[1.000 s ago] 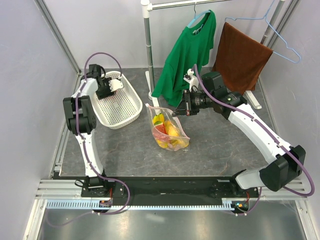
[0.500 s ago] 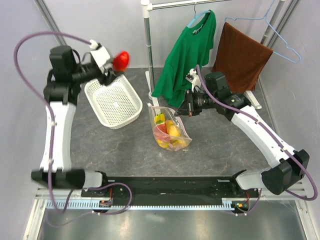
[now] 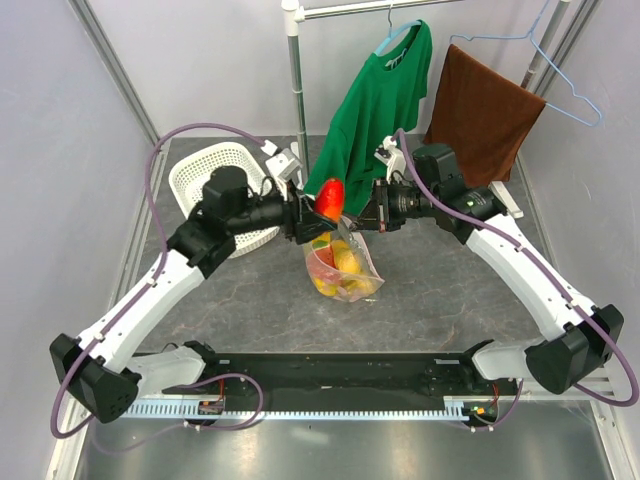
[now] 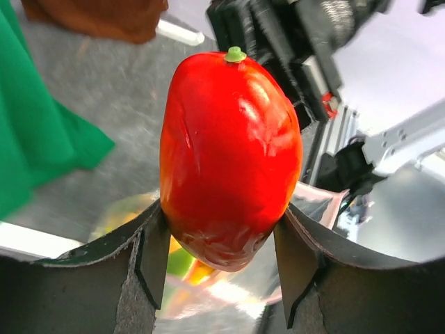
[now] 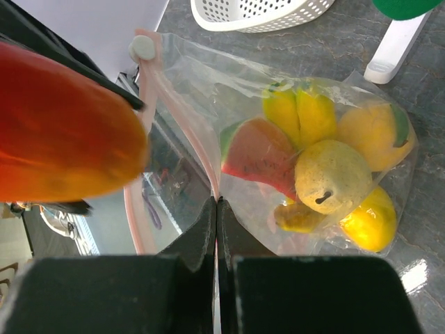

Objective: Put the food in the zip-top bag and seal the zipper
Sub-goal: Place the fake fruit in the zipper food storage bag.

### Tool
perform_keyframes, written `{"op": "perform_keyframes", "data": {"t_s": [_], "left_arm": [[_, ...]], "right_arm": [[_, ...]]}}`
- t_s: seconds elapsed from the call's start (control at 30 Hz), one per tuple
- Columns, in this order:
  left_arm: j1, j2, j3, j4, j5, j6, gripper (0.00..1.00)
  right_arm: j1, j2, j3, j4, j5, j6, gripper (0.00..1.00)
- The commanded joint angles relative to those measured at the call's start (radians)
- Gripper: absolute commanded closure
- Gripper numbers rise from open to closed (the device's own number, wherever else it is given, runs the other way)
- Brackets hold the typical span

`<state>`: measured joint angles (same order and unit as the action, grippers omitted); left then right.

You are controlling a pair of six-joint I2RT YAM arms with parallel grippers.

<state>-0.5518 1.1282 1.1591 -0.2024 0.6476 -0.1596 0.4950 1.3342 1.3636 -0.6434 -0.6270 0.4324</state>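
Observation:
My left gripper (image 3: 318, 208) is shut on a red oval toy fruit (image 3: 329, 197) with a green tip and holds it just above the open mouth of the clear zip-top bag (image 3: 342, 265). In the left wrist view the red fruit (image 4: 229, 156) sits between the two fingers. My right gripper (image 3: 352, 220) is shut on the bag's pinkish zipper strip (image 5: 186, 132) and holds the mouth up; its tips (image 5: 217, 203) pinch the strip. The bag holds yellow bananas (image 5: 300, 113), a watermelon-like piece (image 5: 261, 153), a round yellow fruit (image 5: 332, 177) and orange fruits.
A white lattice basket (image 3: 222, 172) stands at the back left. A green shirt (image 3: 375, 110) and a brown towel (image 3: 483, 115) hang from a rack at the back, with its white pole (image 3: 296, 90) and base behind the bag.
My left arm has swung right from over the basket, carrying the red fruit to just above the bag's mouth. The right gripper has kept its hold on the bag.

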Motion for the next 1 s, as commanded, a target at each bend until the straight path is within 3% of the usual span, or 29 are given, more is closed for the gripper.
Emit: {"op": "perform_keyframes", "data": {"t_s": [0.0, 0.27, 0.53, 0.63, 0.83, 0.97], "left_arm": [[-0.071, 0.004, -0.019, 0.158, -0.213, -0.244, 0.54], [-0.155, 0.033, -0.061, 0.173, -0.262, -0.262, 0.53], [-0.223, 0.005, -0.113, 0.199, -0.318, -0.140, 0.49], [-0.224, 0.004, -0.128, 0.199, -0.293, -0.139, 0.43], [-0.227, -0.010, -0.145, 0.235, -0.191, -0.071, 0.06], [-0.227, -0.033, -0.124, 0.192, -0.158, -0.018, 0.01]], "right_arm": [[-0.004, -0.027, 0.002, 0.034, -0.002, 0.040, 1.00], [-0.007, -0.012, 0.006, 0.065, -0.014, 0.092, 1.00], [-0.026, -0.004, -0.001, 0.088, -0.053, 0.138, 1.00], [-0.032, -0.003, -0.001, 0.091, -0.060, 0.141, 1.00], [-0.038, -0.004, -0.009, 0.091, -0.069, 0.140, 1.00], [-0.039, -0.004, -0.012, 0.091, -0.073, 0.134, 1.00]]}}
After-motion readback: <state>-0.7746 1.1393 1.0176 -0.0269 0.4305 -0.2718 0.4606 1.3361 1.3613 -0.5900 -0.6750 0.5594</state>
